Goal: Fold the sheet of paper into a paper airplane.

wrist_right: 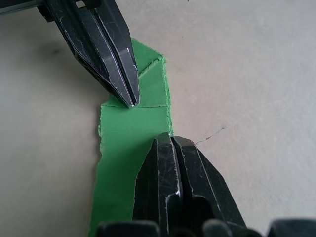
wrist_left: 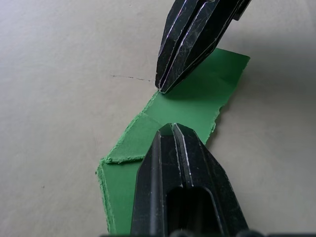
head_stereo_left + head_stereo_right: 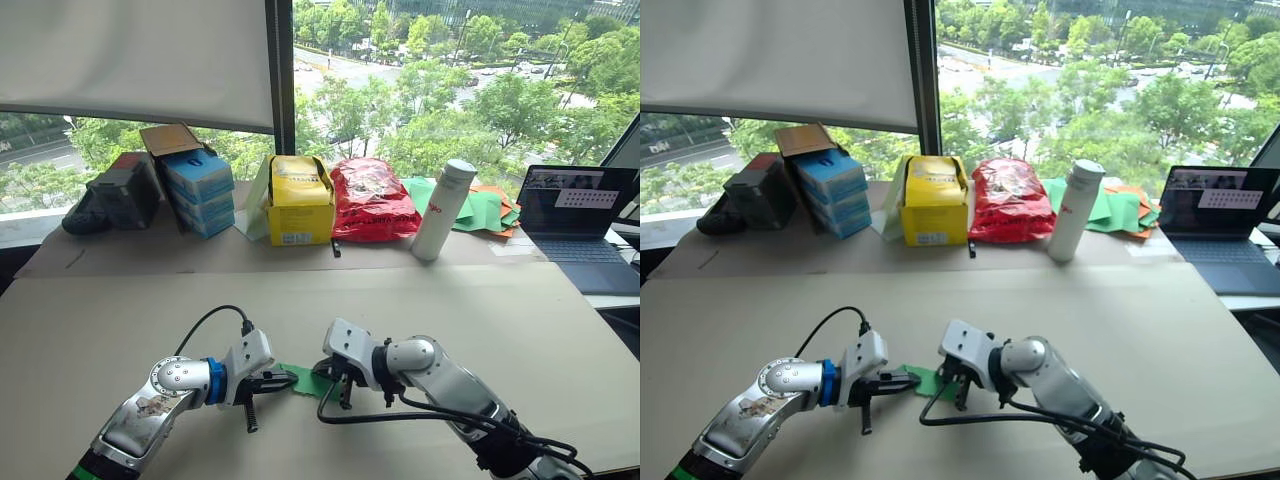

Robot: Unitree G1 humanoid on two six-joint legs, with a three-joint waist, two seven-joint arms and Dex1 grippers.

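- Black fingers of the left gripper (image 2: 174, 129) are pressed together with no gap between them, tip down on the green sheet of paper (image 2: 197, 101); they pin it flat and do not pinch it.
- Facing them, the right gripper (image 1: 170, 140) also has its fingers closed tight, tip resting on the same sheet near its long edge, just short of the left tip.
- Green and already folded into a narrow strip with layered flaps at one end, the sheet lies flat on the beige table (image 3: 120, 320), directly between the two tips; it is not yet a finished airplane.
- To my eye the step in hand is pressing a crease. Done well, one tip should anchor the layers while the other slides along the fold line, keeping the flap edges aligned; too much sideways drag would likely skew or tear the rough edge.
- Beyond the sheet, at the table's far edge by the window, stand a white bottle (image 3: 443, 210), a red bag (image 3: 372, 200), a yellow box (image 3: 299, 203) and stacked blue boxes (image 3: 200, 192).
- Behind the bottle lies a heap of green and orange sheets (image 3: 485, 210), with a laptop (image 3: 577, 215) beside it.
- All of that is well apart from the sheet; nothing stands in the way except the grippers' own crowding over so small a piece.
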